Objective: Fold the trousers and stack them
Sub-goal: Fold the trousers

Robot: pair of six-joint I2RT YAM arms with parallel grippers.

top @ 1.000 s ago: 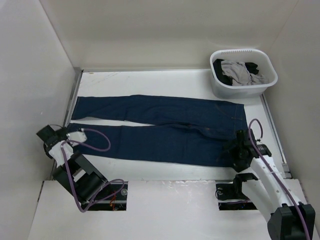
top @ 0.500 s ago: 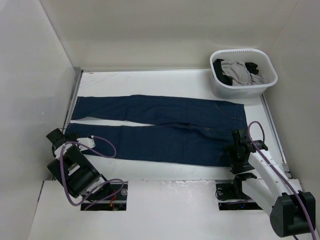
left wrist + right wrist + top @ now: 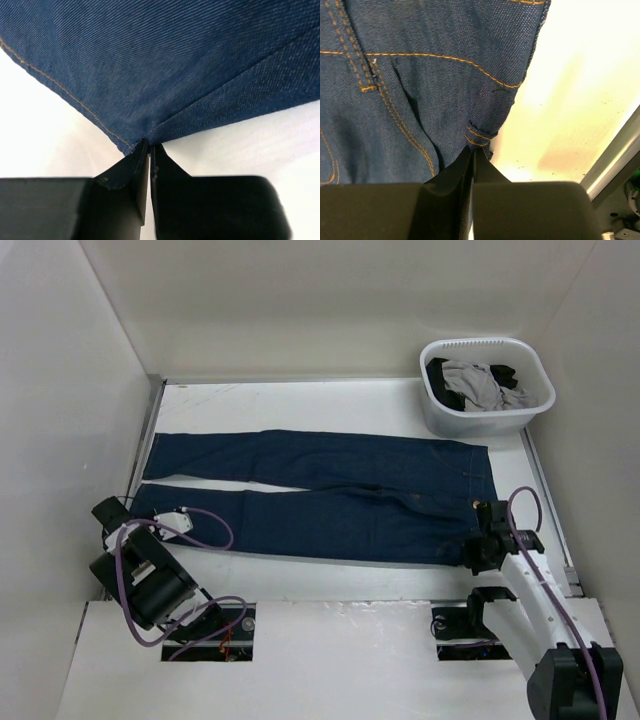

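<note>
- While the trousers [image 3: 320, 495] lie flat on the counter [image 3: 330, 405], their long axis runs left to right, with the waist right and the hems left.
- Left hand [image 3: 150, 150]: clenched on the near leg's hem corner.
- Right hand [image 3: 472, 152]: clenched on the near waistband corner.
- Each hand holds its own end, so the near edge probably folds away over the far leg.
- Change: a second ago both hands stood open. Now both pinch denim.

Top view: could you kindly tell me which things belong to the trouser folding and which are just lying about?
Job: trousers; left gripper, shut on a hem corner; right gripper, shut on the waistband corner.
Lying about: white basket; grey garment and black garment inside it.
</note>
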